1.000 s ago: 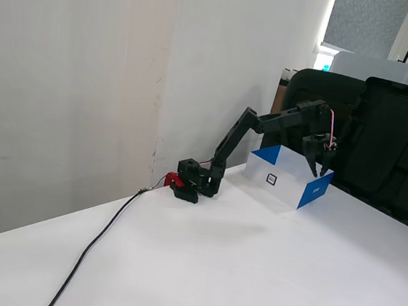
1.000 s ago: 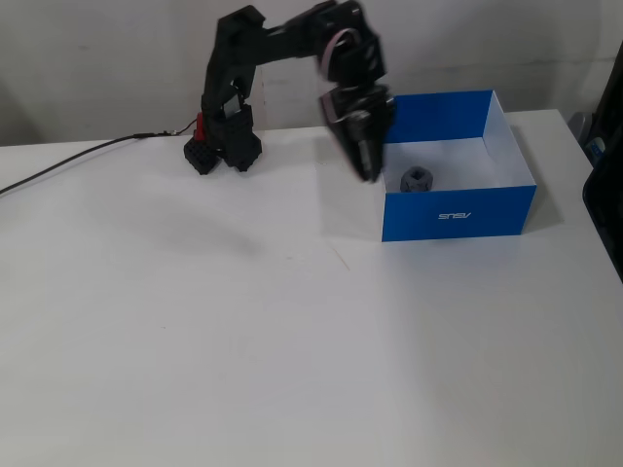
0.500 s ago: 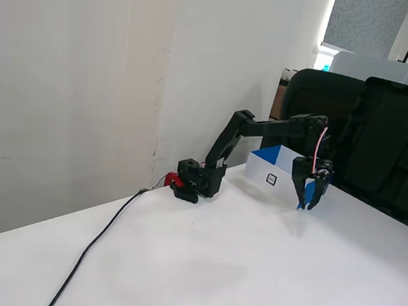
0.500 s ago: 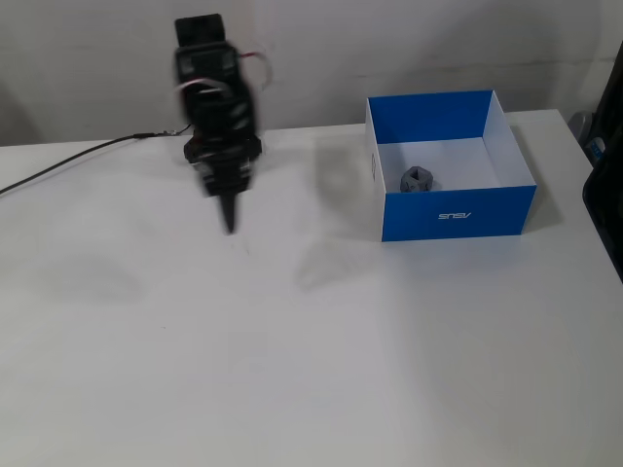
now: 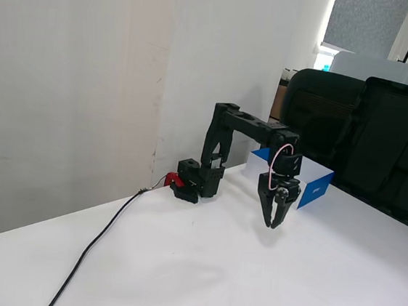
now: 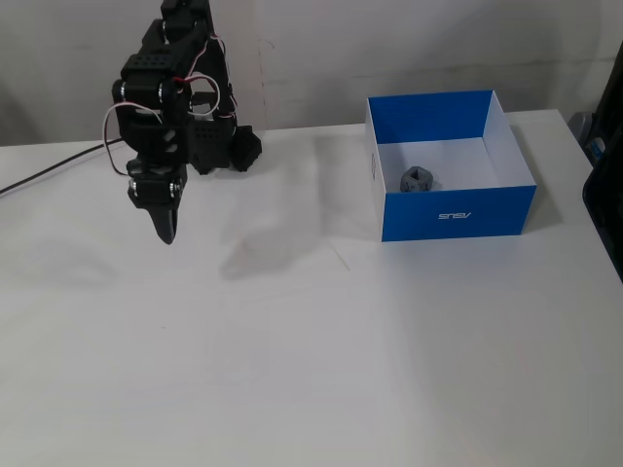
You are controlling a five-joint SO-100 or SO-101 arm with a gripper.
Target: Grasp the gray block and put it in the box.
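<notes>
White surface [image 5: 264,276] fills lower frame. Black cable [image 5: 100,241] runs over it toward lower left. Black chairs [image 5: 380,142] at right edge. Pale wall [image 5: 73,73] behind.

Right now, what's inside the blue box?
Only the gray block, resting on the white floor of the box, toward its left side in the view from above. The other view's angle hides the inside.

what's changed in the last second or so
The gripper swung away from the box to the left in this fixed view, and now hangs empty above the table. The block stayed inside the box; the box didn't move.
</notes>
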